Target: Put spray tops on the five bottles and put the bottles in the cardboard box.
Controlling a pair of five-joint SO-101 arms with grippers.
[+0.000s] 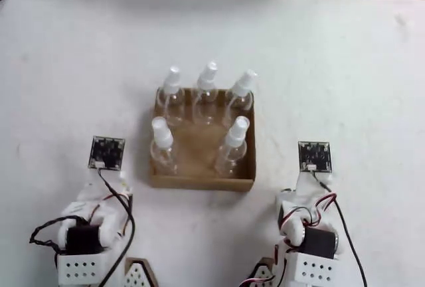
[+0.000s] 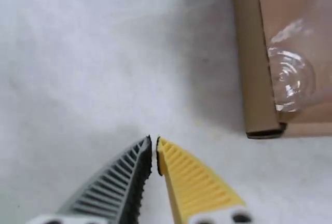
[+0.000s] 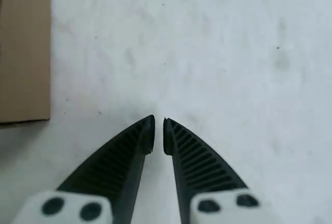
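Since all five capped bottles [image 1: 206, 101] stand in the box [image 1: 199, 182], each looks light and slick; the neck seems the safest hold. The left gripper [image 2: 154, 149] sits at the box's eight o'clock, the right gripper [image 3: 158, 130] at four, both pinched together, empty.

In cardboard box [image 1: 199, 183]: three bottles [image 1: 206, 101] behind; two before.

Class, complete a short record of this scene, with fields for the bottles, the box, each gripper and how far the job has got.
Bottles: five, upright, three in the far row, two in the near row
Spray tops: white, one on each bottle
Cardboard box: holds all five, stands on the white table
Left gripper: shut, empty, over the table beside the box
Right gripper: shut, empty, over the table beside the box
Job: looks complete
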